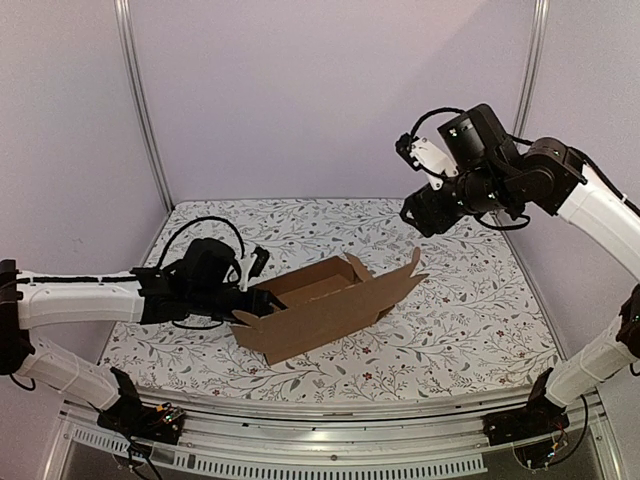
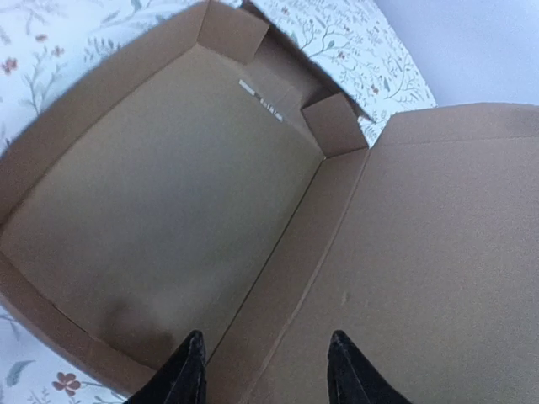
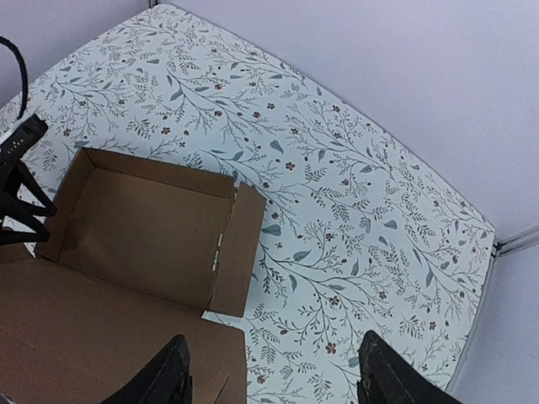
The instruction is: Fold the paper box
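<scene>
a: where's the paper box (image 1: 320,315) sitting?
b: about the middle of the flowered tabletop (image 1: 470,330), with bare surface all round it. tray walls are up, the big lid panel stands along the box's near side, and a side flap (image 1: 410,268) splays out at its right end.
a: and the arms?
b: left gripper (image 2: 266,341) is at the box's left end with its fingers (image 2: 189,370) spread, one over the tray floor, one over the lid panel, nothing clamped. right gripper (image 3: 274,341) hangs high off the box's right end, jaws wide apart, holding nothing.
a: what worries you?
b: the box looks light and nothing pins it. i reckon a shove from its left end would skate it rightwards rather than fold anything. and if the lid comes down with that flap splayed, the flap could crush instead of tucking in.
</scene>
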`<state>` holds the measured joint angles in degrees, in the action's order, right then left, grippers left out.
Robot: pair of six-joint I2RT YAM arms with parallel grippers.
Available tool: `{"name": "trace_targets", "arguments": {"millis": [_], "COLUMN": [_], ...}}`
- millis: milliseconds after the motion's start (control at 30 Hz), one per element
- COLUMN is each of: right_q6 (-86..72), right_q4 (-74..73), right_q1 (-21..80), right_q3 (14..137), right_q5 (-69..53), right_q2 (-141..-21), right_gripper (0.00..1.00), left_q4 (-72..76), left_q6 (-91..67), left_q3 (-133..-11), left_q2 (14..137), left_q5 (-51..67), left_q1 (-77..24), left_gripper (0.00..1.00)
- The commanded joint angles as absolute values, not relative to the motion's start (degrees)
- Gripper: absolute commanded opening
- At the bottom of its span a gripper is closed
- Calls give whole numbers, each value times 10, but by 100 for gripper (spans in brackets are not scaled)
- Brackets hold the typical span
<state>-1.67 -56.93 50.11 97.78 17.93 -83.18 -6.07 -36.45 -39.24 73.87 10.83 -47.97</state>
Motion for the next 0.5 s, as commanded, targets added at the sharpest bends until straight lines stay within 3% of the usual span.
{"name": "trace_targets", "arguments": {"millis": [0, 167, 333, 467], "right_q6": [-86, -150, -226, -302], "right_q4": [-545, -506, -461, -368], "right_q1": [498, 496, 472, 472], "right_q3": [875, 726, 611, 500], "right_q5": [206, 258, 237, 186], "right_q2": [-759, -692, -656, -628], "right_gripper": [67, 69, 70, 58], "left_q4": [-132, -193, -203, -176], "left_q6": [-306, -281, -297, -307], "left_q3": [-453, -479, -473, -473], "left_q2": [690, 647, 626, 654], "left_q5": [51, -7, -71, -60], "left_q1": [-473, -457, -444, -407], "left_gripper": [49, 50, 53, 53]}}
